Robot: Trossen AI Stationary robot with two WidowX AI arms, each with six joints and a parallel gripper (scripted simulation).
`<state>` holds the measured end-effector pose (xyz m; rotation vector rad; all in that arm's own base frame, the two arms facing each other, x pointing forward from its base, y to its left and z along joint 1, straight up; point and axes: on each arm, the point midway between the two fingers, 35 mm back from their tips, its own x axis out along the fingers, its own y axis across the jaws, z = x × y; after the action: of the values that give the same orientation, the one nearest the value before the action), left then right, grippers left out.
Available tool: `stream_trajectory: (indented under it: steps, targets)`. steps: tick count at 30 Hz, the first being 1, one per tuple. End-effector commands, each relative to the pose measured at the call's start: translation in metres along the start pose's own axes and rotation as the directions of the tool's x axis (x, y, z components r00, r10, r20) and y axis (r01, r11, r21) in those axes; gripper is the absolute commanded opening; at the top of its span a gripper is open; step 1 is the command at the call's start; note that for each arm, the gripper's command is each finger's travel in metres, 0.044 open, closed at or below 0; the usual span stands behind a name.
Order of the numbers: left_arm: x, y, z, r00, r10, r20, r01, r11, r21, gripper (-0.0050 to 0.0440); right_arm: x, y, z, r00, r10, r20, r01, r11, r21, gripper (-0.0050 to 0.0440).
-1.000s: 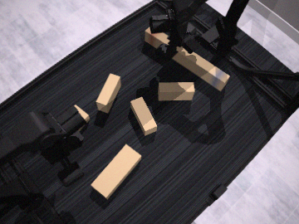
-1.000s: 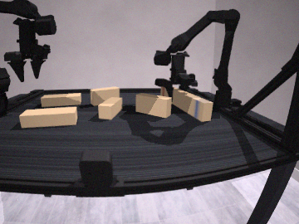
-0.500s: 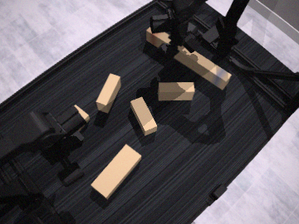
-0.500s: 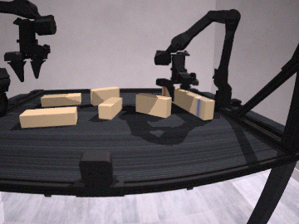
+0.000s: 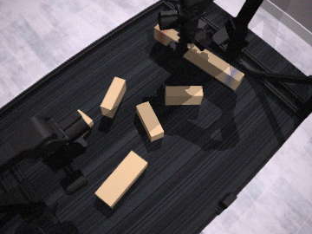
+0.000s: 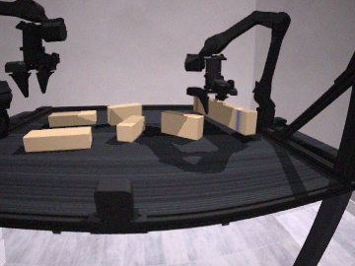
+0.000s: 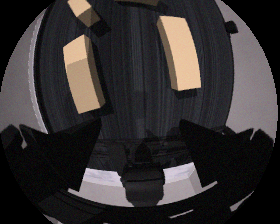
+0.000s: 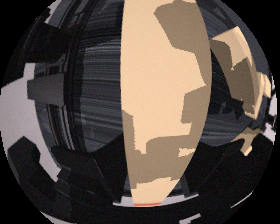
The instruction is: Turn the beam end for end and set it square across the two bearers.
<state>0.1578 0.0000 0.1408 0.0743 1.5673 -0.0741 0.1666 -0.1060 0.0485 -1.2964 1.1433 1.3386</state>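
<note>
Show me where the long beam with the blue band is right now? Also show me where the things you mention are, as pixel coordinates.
The beam (image 5: 210, 64) (image 6: 226, 114) (image 8: 160, 65) lies at the top view's upper right, beneath the right gripper (image 5: 184, 49) (image 6: 209, 102).

Between the pale block (image 5: 121, 178) (image 6: 57, 139) and the smaller slanted block (image 5: 150, 120) (image 6: 130, 128), we see a lane of bare desk (image 5: 182, 175) (image 6: 168, 199); another block (image 5: 184, 95) (image 6: 181, 124) stands in the way near the long beam (image 5: 212, 67) (image 6: 247, 121).
</note>
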Motion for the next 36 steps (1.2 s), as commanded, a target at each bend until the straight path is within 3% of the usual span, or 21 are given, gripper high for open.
stream_trajectory:
  steps: [1, 36]
  targets:
    - [0.0, 0.0, 0.0, 1.0, 0.0, -0.002, 0.0, 1.0, 0.004, 0.044, -0.015, -0.002, -0.002, 1.0, -0.021, -0.014, 0.021, 1.0, -0.002, 0.0]
    - [0.0, 0.0, 0.0, 1.0, 0.0, -0.002, 0.0, 1.0, 0.004, 0.044, -0.057, -0.006, -0.004, 1.0, -0.021, -0.014, 0.021, 1.0, -0.002, 0.0]
